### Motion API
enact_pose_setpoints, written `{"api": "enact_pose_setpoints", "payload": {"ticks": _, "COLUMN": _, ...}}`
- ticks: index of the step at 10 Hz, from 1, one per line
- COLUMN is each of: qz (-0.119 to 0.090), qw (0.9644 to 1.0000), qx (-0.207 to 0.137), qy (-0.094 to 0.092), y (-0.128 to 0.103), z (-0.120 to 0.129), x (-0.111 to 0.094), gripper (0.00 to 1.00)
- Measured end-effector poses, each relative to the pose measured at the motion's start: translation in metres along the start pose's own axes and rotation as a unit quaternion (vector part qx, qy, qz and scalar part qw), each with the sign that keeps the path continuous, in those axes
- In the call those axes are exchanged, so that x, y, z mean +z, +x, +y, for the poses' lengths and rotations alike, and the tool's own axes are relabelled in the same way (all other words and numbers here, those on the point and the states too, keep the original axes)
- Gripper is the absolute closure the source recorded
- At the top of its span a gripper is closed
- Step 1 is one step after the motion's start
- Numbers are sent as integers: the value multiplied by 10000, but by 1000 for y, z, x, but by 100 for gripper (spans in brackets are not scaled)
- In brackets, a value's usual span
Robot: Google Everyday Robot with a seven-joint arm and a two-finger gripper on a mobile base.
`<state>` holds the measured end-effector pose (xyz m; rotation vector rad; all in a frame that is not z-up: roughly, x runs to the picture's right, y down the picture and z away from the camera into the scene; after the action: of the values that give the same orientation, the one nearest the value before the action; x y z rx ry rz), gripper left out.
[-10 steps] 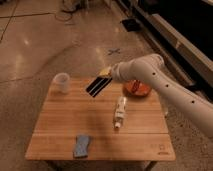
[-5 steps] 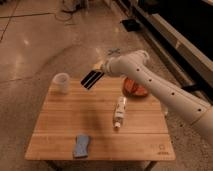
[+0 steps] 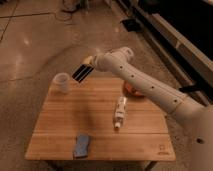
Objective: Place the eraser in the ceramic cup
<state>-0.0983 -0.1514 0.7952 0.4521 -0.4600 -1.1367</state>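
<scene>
The eraser [image 3: 82, 73] is a flat black block with pale stripes running along its length. It hangs tilted in the air, pinched at its upper end by the pincer [image 3: 90, 61], above the far left part of the surface [image 3: 75, 116] and just up and to the right of the ceramic cup [image 3: 61, 82]. The cup – small, white, glossy – stands near the far left corner (the eraser is outside it). An orange-red bowl [image 3: 132, 90] sits at the far right, half hidden behind the white arm [image 3: 145, 82], so its contents cannot be told. A white bottle [image 3: 120, 111] lies mid-surface and a blue sponge [image 3: 81, 145] lies near the front edge. The surface is pale wooden planks, standing on a polished, reflective floor [image 3: 30, 45].
</scene>
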Motion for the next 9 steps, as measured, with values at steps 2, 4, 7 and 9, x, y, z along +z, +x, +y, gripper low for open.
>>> {"api": "enact_pose_setpoints", "payload": {"ticks": 2, "qz": 36, "qw": 9999, "qx": -155, "qy": 59, "y": -1, "z": -12, "x": 23, "gripper": 100}}
{"api": "enact_pose_setpoints", "payload": {"ticks": 4, "qz": 23, "qw": 9994, "qx": -319, "qy": 112, "y": -5, "z": -21, "x": 46, "gripper": 100}}
{"api": "enact_pose_setpoints", "payload": {"ticks": 7, "qz": 25, "qw": 9988, "qx": -454, "qy": 201, "y": -6, "z": -33, "x": 81, "gripper": 100}}
{"api": "enact_pose_setpoints", "payload": {"ticks": 9, "qz": 90, "qw": 9982, "qx": -522, "qy": 279, "y": 0, "z": -45, "x": 98, "gripper": 100}}
